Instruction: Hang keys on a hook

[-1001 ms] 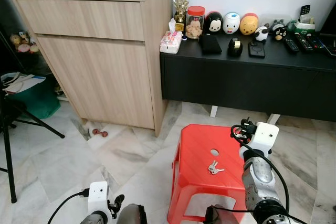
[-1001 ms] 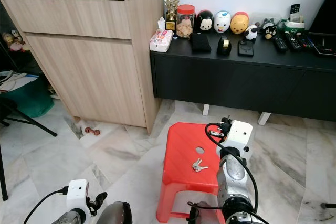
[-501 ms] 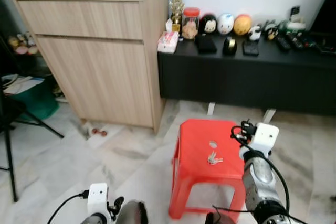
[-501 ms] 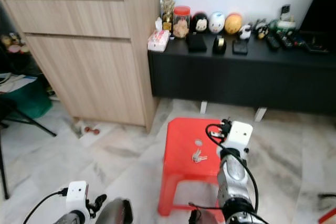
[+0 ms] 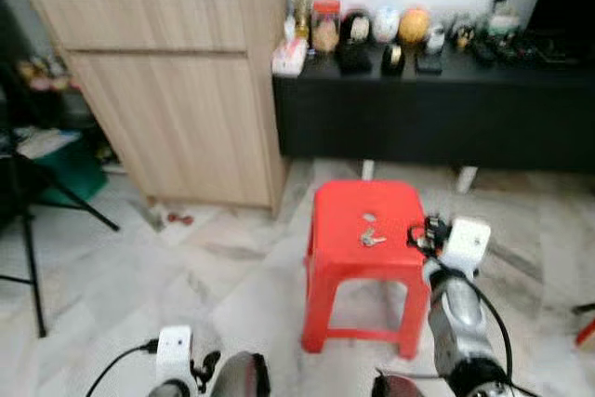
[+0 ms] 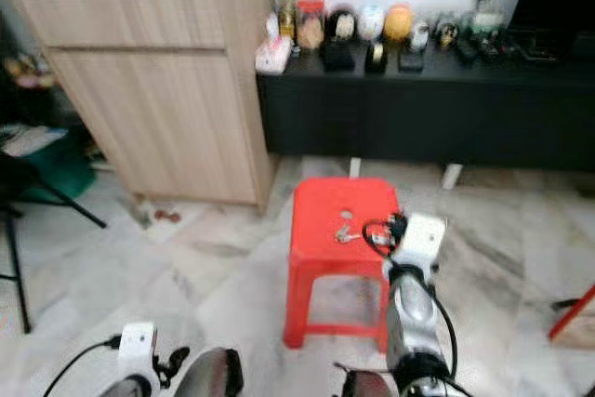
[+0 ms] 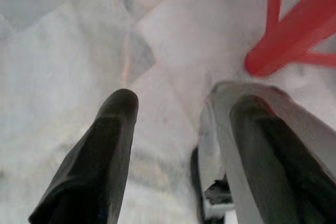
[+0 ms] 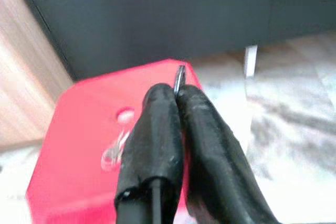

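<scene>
Jaws: your right gripper is pressed together, your left gripper spread.
Keys lie mid-frame on the red stool.

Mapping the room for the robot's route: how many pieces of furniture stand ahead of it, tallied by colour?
Red: 1, the stool
Light wood: 1, the cabinet
Black: 2, the sideboard and the chair
Total: 4

Keys lie on the stool (cabinet behind, left).
</scene>
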Available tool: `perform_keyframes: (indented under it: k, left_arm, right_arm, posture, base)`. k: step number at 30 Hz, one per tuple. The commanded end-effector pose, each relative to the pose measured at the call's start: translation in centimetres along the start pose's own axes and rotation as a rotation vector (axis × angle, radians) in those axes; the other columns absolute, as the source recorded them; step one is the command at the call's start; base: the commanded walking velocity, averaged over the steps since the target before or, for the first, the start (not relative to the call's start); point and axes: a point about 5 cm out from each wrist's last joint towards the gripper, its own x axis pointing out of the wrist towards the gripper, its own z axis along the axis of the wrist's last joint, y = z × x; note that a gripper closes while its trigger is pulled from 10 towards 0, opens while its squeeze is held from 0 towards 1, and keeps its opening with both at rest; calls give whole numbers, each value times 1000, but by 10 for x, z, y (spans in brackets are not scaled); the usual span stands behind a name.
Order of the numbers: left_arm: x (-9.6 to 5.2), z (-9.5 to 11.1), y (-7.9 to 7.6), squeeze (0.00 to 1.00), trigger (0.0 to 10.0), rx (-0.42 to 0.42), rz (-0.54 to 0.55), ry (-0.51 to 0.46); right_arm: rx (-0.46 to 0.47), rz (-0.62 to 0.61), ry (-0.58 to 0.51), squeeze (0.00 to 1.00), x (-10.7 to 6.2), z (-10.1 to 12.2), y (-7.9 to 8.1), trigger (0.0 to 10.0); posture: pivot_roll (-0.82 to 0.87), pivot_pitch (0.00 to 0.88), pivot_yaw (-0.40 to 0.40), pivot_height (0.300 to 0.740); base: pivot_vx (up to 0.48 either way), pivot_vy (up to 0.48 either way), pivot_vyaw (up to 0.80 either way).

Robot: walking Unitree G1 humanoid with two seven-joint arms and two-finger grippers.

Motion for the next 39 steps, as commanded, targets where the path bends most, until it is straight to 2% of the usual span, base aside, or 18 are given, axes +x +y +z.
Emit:
perform_keyframes:
  k: [1, 27, 39]
  left_arm:
    - [2, 7, 1, 0, 10000, 25, -1, -14]
    - [2, 5, -1, 0, 10000, 14, -7, -9]
    - [2, 4, -2, 0, 10000, 21, -11, 0]
  right_arm:
    - [11, 18, -61, 0, 5, 13, 6, 10000]
    - [0, 30, -61, 0, 7, 15, 8, 10000]
    - [22, 21, -19, 0, 6, 8, 9, 10000]
  posture:
    - [18, 0, 14, 621]
    - [23, 0, 9, 740]
    - [20, 0, 6, 740]
  base:
    - [0, 0, 0]
    - [0, 0, 0]
    - [0, 0, 0]
